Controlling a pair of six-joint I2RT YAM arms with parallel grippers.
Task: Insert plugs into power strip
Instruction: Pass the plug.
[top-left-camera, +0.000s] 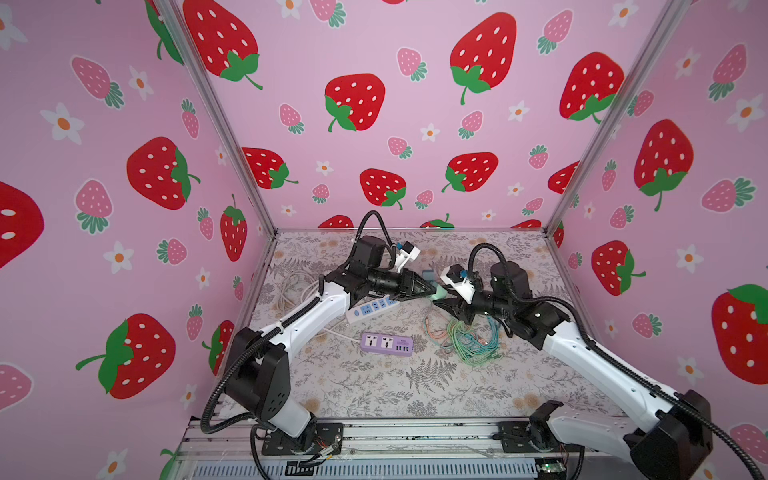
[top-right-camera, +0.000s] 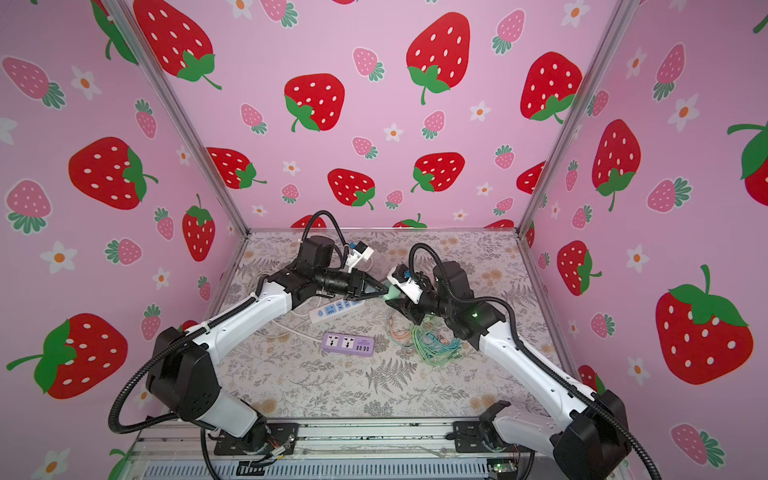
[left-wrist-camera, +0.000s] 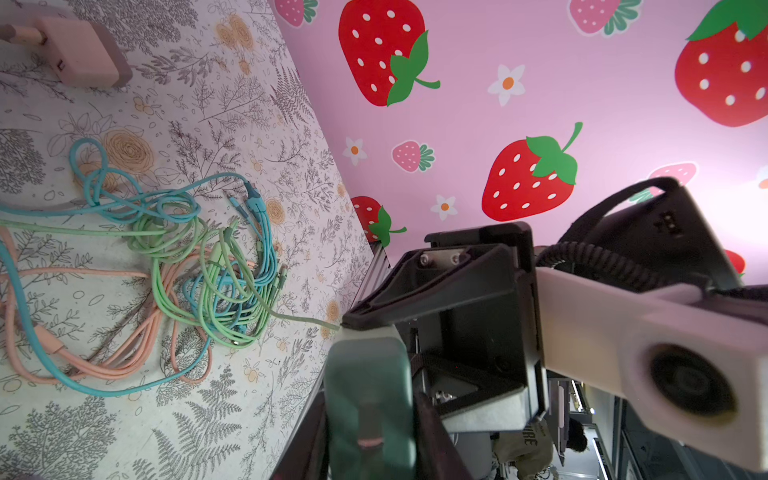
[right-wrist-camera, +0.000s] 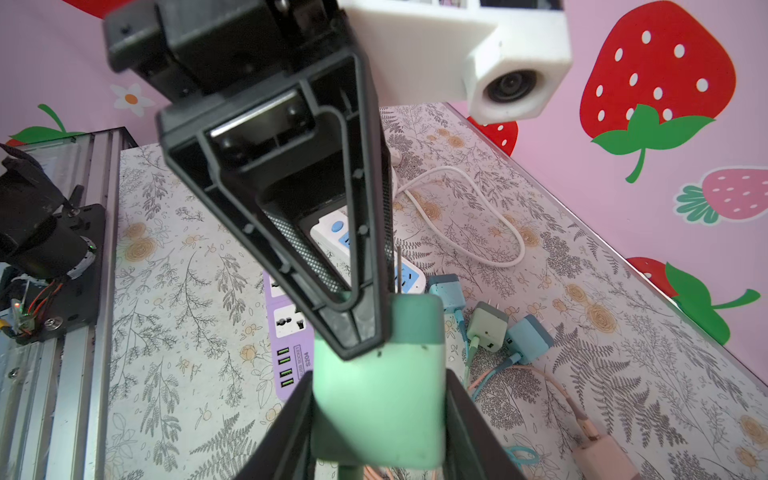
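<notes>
A mint green plug (top-left-camera: 439, 295) (top-right-camera: 391, 294) hangs in the air above the back middle of the table, and both grippers meet on it. My right gripper (right-wrist-camera: 378, 415) is shut on its sides, with the prongs pointing away from it. My left gripper (left-wrist-camera: 368, 415) comes from the opposite side, its jaws pressed against the same plug (left-wrist-camera: 368, 386). A white power strip with blue sockets (top-left-camera: 372, 308) lies just below, and a purple power strip (top-left-camera: 386, 344) lies nearer the front. Three more plugs (right-wrist-camera: 488, 326) sit on the table, and a peach plug (right-wrist-camera: 602, 457) lies apart.
A tangle of green, teal and peach cables (top-left-camera: 469, 336) lies under my right arm, trailing from the plugs. A coiled white cord (top-left-camera: 291, 286) lies at the back left, by the wall. Pink strawberry walls close in three sides.
</notes>
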